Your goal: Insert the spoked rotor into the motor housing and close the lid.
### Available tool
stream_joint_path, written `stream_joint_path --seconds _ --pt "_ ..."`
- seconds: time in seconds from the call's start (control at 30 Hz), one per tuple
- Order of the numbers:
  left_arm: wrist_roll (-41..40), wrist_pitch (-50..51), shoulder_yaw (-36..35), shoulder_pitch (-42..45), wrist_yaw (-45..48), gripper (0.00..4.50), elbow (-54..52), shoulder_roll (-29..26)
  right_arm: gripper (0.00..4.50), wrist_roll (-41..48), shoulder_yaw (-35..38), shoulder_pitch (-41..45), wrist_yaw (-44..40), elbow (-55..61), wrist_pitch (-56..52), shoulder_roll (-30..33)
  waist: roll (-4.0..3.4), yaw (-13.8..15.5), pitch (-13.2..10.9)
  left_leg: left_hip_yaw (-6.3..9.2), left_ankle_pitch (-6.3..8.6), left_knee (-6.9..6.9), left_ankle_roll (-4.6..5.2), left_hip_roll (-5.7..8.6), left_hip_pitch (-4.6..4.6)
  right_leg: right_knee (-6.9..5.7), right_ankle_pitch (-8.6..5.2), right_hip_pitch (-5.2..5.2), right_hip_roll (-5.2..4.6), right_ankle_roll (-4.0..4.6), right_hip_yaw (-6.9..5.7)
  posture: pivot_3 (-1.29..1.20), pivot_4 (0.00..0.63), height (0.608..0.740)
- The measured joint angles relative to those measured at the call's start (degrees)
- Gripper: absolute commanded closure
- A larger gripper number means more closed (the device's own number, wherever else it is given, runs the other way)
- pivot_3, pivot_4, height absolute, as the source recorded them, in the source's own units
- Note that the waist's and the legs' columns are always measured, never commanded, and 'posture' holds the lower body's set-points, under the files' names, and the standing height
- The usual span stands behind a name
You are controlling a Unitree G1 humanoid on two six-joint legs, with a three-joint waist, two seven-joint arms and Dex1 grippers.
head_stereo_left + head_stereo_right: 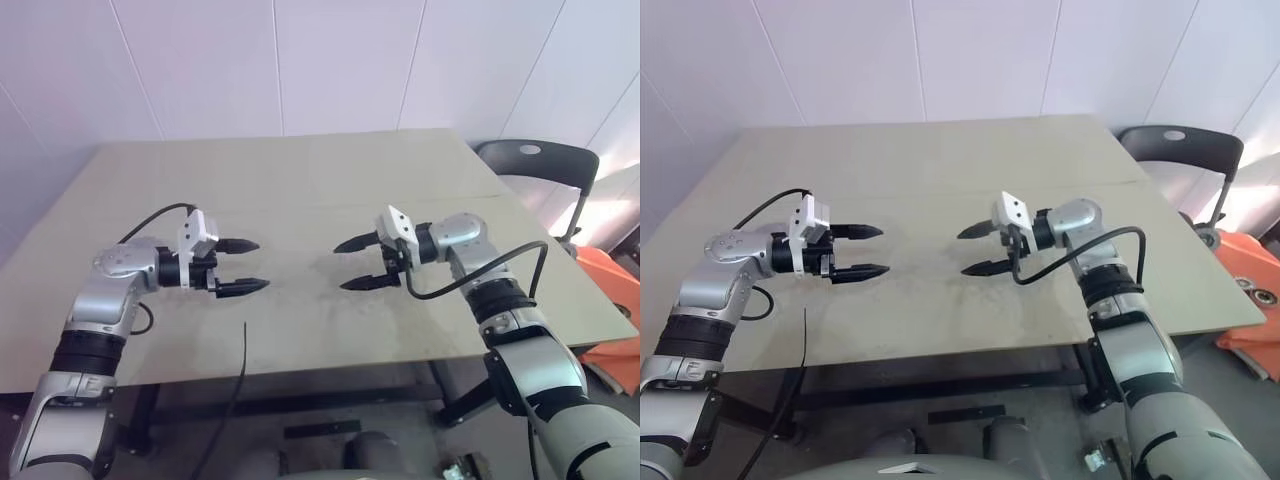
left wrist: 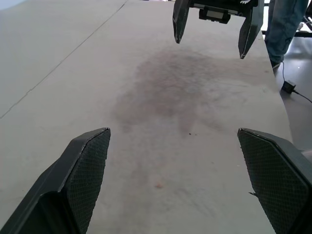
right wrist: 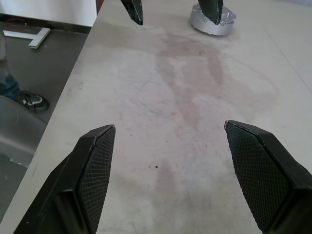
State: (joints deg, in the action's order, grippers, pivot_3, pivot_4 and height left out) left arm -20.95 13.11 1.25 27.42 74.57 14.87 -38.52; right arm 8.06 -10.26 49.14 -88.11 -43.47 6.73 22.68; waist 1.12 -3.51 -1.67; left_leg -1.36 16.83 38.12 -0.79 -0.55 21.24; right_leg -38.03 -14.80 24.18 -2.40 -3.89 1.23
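- Both my grippers hang over the table (image 1: 300,170), tips facing each other, well apart.
- My left gripper (image 1: 244,266) has its jaws spread wide, holding nothing.
- My right gripper (image 1: 352,264) is spread too, empty.
- I can't see the rotor, housing or lid for sure.

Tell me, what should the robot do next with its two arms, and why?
Probably seek the rotor first: left gripper and right gripper face each other above the table, jaws open, holding nothing.
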Motion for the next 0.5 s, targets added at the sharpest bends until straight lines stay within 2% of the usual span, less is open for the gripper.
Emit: stream_joint_path --seconds 0.5 --pt "0.21 0.21 -0.29 -0.25 -1.56 0.03 -0.41 -0.25 0.74 -0.61 -0.05 3.16 0.10 -4.15 1.64 -1.30 0.00 0.14 0.00 0.00 0.00 0.00 0.00 0.00 0.01 0.00 0.00 0.00 -0.01 0.00 0.00 0.00 0.000 0.740"
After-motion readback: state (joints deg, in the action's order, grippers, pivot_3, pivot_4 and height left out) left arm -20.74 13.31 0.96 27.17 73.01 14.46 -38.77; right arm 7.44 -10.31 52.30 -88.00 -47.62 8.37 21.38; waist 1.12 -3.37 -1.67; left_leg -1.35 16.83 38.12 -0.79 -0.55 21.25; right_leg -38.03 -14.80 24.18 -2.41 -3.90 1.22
